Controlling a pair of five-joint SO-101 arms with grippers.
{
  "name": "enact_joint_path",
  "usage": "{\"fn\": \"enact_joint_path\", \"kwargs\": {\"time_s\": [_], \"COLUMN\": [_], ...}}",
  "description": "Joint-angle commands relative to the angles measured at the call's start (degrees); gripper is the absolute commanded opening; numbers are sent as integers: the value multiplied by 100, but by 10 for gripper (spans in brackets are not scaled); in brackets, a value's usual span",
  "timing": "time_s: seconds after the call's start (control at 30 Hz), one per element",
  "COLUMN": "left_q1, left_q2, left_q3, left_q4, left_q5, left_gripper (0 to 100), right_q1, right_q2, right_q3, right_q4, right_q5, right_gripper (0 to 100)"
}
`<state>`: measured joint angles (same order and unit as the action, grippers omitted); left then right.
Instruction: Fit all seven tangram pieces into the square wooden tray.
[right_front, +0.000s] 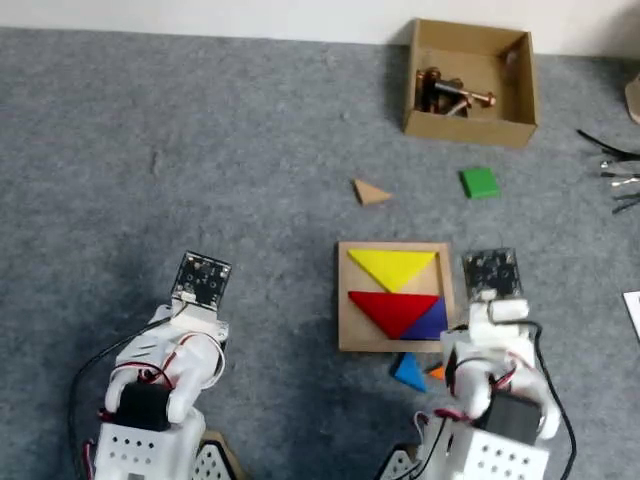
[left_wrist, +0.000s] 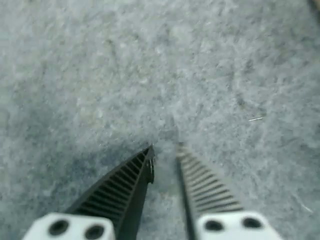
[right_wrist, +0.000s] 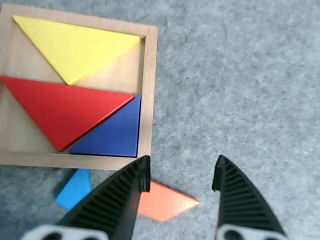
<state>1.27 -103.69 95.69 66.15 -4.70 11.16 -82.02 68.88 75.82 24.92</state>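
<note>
The wooden tray sits right of centre in the high view. It holds a yellow triangle, a red triangle and a dark blue triangle. Just below the tray, a light blue piece and an orange piece lie on grey carpet; the orange one is mostly hidden. A tan triangle and a green square lie above the tray. The right gripper hangs spread over the orange piece, grasping nothing. The left gripper, at lower left, is slightly parted and empty.
</note>
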Motion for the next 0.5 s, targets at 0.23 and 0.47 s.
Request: {"fn": "enact_joint_path", "kwargs": {"time_s": [0.23, 0.47], "left_q1": [-251, -251], "left_q2": [-84, -84], "left_q3": [145, 145], "left_q4": [44, 53], "left_q5": [62, 53], "left_gripper": [19, 11], "right_q1": [-1033, -1666], "right_q2": [2888, 3468], "right_q3": [-1657, -1604], "right_q4": [22, -426], "right_q5": [53, 53], "right_gripper": [201, 201]}}
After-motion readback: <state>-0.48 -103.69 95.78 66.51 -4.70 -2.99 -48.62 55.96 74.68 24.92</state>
